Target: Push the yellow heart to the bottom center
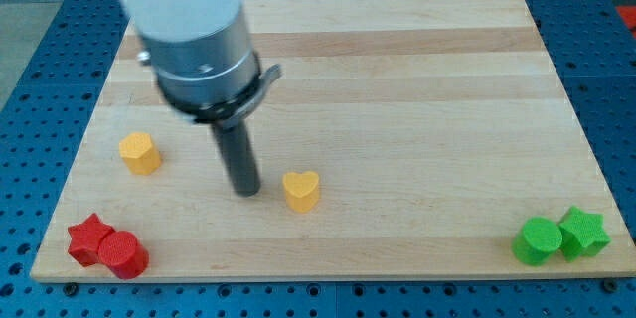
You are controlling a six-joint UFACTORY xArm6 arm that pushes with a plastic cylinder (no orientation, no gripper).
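**Yellow heart low on tabletop, tip just to its left**

Yellow heart [301, 190] sits on the wooden tabletop [397, 89], a bit left of the view's middle, in the lower half but not at the bottom edge. Lobes point up toward the view's top.

My tip [246, 192] is down on the board just beside the heart, on its left side. Small gap between them, can't tell for sure if touching; looks apart. Rod runs up into a grey and white arm body at the view's top left. No gripper on this rig, so nothing is wide, narrow or held; only the bare rod.

Second yellow block [140, 152], roughly hexagonal, lies further to the view's left, well apart from the heart and near the left edge.

Bottom left corner: red star [88, 238] and red cylinder [124, 253], touching each other.

Bottom right corner: green cylinder [538, 240] and green star [584, 233], touching, star on the right.

Blue perforated base shows around the board on all sides.
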